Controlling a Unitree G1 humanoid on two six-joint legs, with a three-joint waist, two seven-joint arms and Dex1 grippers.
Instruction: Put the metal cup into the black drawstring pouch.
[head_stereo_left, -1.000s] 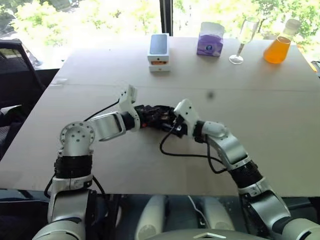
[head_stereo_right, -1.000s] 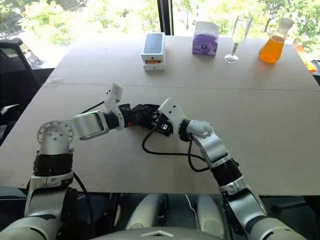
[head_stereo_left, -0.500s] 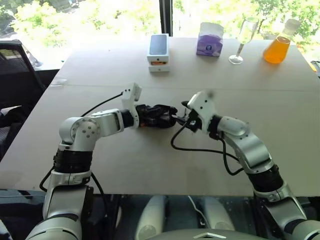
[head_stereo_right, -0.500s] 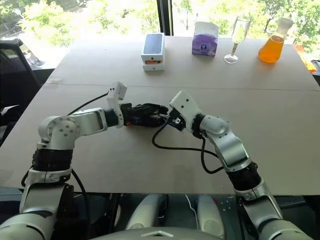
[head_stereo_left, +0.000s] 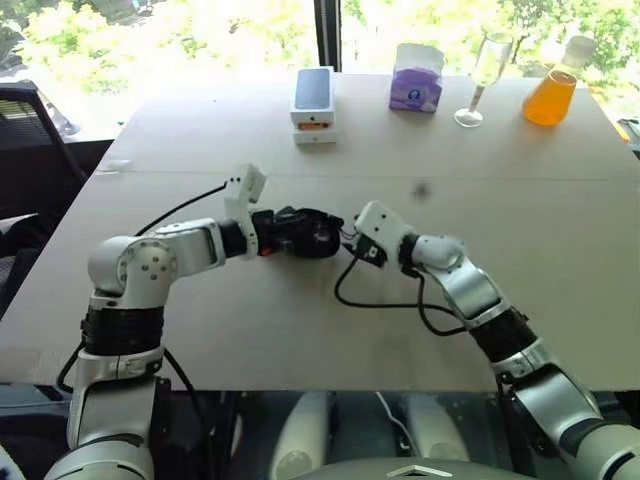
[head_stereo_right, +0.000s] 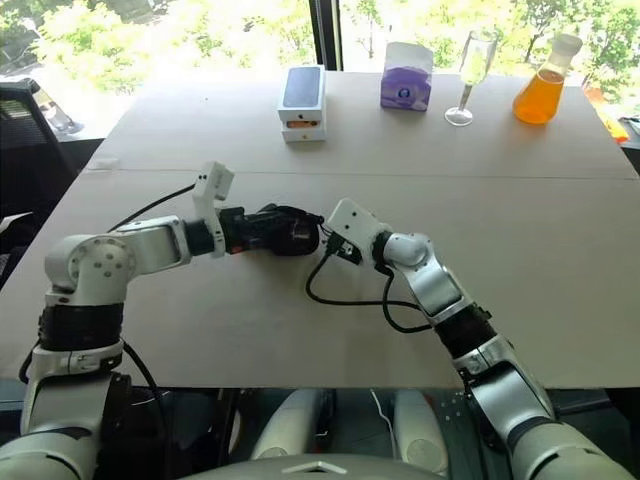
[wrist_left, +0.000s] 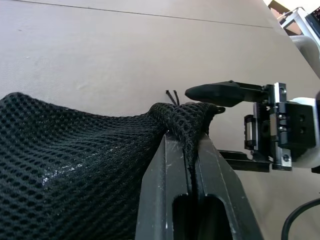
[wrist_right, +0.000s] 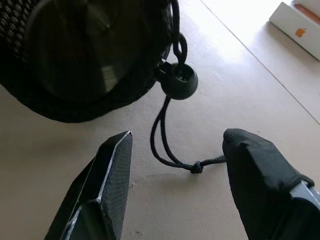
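Observation:
The black drawstring pouch (head_stereo_left: 303, 232) hangs just above the table (head_stereo_left: 250, 330), its mesh rim pinched in my shut left gripper (wrist_left: 189, 139). In the right wrist view the pouch mouth (wrist_right: 65, 100) faces the camera. The metal cup (wrist_right: 75, 50) shows as a dull round shape inside it. The cord with its round toggle (wrist_right: 180, 80) trails down to a knot (wrist_right: 196, 169) on the table. My right gripper (wrist_right: 175, 150) is open and empty, close to the mouth, with the cord lying between its fingers (wrist_right: 112, 175).
At the table's far side stand a white phone box (head_stereo_left: 313, 100), a purple tissue box (head_stereo_left: 417, 78), a wine glass (head_stereo_left: 480, 75) and an orange-filled flask (head_stereo_left: 553, 95). A black cable (head_stereo_left: 380, 302) loops under my right arm. A black chair (head_stereo_left: 30, 130) stands off the left edge.
My right gripper drew back from the pouch, then sank low beside its mouth. My left gripper rolled and shifted slightly left with the pouch still in its grip.

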